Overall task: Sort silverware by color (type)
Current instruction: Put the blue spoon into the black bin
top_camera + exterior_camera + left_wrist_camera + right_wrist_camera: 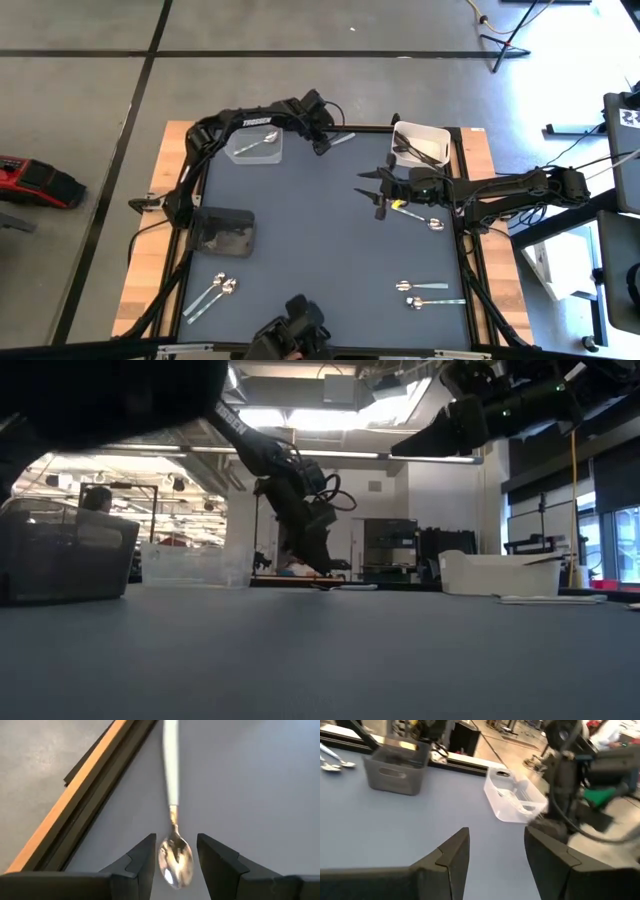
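Note:
A spoon (170, 775) with a white handle and a shiny silver bowl (176, 862) lies flat on the dark mat by the table's far edge (343, 138). My left gripper (175, 839) is open just over it, slanting down, one finger on each side of the bowl with a gap on both sides; it also shows in the high view (323, 146). My right gripper (371, 190) hangs open above the mat's middle right, with nothing between its fingers (495, 852). More silverware (420, 218) lies at the near left (215, 292), the near right (425, 293) and under the right arm.
A clear bin (255, 145) at the far left holds a light spoon. A white bin (420, 143) at the far right holds dark utensils. A dark bin (222, 230) stands at the left. The wooden table rim (75, 795) runs close beside the left gripper.

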